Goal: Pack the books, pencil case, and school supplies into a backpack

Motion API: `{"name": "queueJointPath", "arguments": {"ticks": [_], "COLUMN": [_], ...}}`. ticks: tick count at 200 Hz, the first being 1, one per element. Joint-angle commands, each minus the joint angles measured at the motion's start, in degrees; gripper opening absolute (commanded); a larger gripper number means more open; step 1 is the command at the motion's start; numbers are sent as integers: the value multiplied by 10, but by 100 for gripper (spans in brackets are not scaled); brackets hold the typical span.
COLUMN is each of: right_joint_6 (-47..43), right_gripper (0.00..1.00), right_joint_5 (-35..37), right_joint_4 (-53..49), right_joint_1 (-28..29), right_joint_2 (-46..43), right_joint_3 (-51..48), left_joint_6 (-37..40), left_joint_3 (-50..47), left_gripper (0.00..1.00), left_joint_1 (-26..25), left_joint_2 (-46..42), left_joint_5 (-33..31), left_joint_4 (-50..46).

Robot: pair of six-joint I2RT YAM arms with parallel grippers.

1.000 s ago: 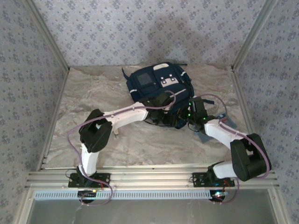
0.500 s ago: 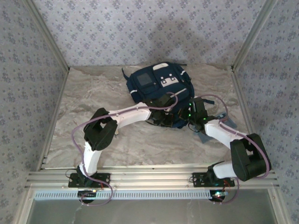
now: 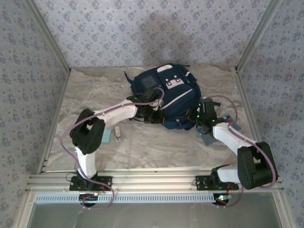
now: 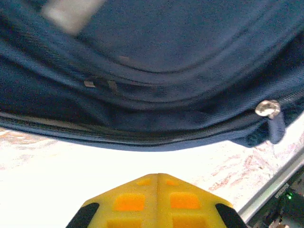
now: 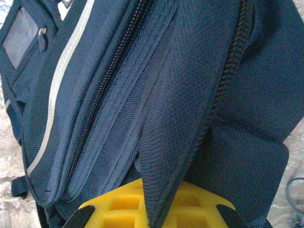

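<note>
Floral-patterned walls (image 3: 152, 33); marbled tabletop (image 3: 85, 95); aluminium rail (image 3: 152, 179) along near edge.

Top camera high at near edge, looking down over whole tabletop (image 3: 95, 95); both wrist cameras pressed close against backpack (image 3: 168, 95) (shared by all three).

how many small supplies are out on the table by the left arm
2: a light-blue pad beside the left arm's elbow, a beige block next to it. Others may be hidden.

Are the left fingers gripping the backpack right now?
No: the left fingers are pressed together with nothing between them, and bare table separates them from the backpack.
</note>
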Motion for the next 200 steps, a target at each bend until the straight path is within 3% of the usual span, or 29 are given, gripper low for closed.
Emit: {"name": "queueJointPath", "arguments": {"ticks": [1,42,78,99,200], "right_joint_6": [-19,-14,38,82,169], "right_gripper": [0,0,0,0,0], "right_joint_5": [29,24,8,13,82], "right_joint_4": [13,15,41,60,113], "right_joint_1": [-5,-6,11,34,111], "right_joint_2": [-22,-27,-24,-24,-39], "right_joint_3": [1,1,-5,-9,-21], "left_joint_6": [19,0,-71,-96,-121], "left_joint_3": [-1,-14,-19,-17,-16], "left_gripper": [0,0,37,49,49], "left_joint_1": [6,20,-6,-29,-67], "left_joint_2": [-17,-20,-34,-52,-36], "left_joint_5": [-10,9,45,33,-50], "left_joint_4": [-33,5,81,95,57]}}
